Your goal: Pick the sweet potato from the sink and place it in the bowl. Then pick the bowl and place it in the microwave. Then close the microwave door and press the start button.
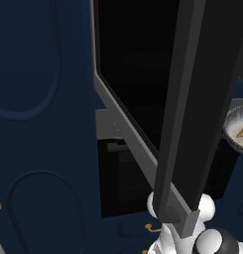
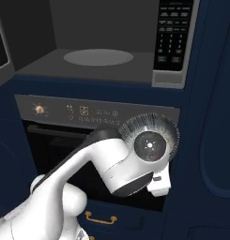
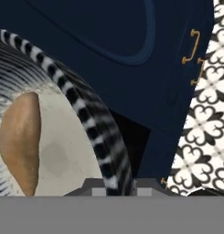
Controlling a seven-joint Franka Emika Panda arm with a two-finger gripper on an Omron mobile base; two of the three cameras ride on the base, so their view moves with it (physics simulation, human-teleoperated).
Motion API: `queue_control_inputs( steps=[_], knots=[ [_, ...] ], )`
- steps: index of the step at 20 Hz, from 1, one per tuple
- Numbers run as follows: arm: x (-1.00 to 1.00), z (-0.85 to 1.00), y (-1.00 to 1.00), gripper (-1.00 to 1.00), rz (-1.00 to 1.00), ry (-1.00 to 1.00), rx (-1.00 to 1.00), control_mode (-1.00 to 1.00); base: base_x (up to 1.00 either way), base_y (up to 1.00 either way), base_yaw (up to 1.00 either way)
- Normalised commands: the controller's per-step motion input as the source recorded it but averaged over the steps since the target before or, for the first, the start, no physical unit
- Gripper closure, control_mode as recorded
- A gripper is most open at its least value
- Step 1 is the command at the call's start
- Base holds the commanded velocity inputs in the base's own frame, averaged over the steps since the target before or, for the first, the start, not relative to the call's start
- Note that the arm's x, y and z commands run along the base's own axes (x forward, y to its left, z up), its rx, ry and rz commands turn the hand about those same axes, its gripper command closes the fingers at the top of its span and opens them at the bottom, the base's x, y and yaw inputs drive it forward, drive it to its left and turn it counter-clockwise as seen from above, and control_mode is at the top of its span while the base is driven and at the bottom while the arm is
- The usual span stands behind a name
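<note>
Our claw (image 3: 111,189) is pinched shut on the rim of the bowl (image 3: 93,123), right at the striped edge. The bowl sits right up against the claw, tipped a little as we see it from the hand. Inside the bowl, just beside the claw, lies the sweet potato (image 3: 19,141), resting on the pale bottom. Nothing else is in the bowl.

We think we are now carrying the bowl to the microwave (image 2: 97,56). Its dark inside is above the claw and farther back, and its round plate (image 2: 98,57) has nothing on it. The microwave door (image 1: 202,109) stands open, off to one side of the claw. Below the microwave, behind the bowl, is the oven (image 2: 88,140).

What could go wrong? We hold the bowl by only one edge, so it could tip or slip if we move fast. Then the sweet potato could roll out and drop to the floor (image 3: 209,128), far below the claw. The bowl could also bump the front of the microwave or the open door if we lift it too low or swing too wide.
</note>
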Motion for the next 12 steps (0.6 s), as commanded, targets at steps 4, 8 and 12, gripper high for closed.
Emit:
queue_control_inputs(
  steps=[4, 8, 12],
  knots=[
    [-0.69, 0.92, 0.17, 1.0, 0.0, -0.05, 0.03, -1.0, 0.0, 0.0, 0.0],
    [-0.02, 1.0, 0.49, 1.0, 0.0, 0.02, 0.05, -1.0, 0.0, 0.0, 0.0],
    [0.0, 0.78, 0.56, 1.0, 0.01, 0.01, 0.07, -1.0, 0.0, 0.0, 0.0]
  ],
)
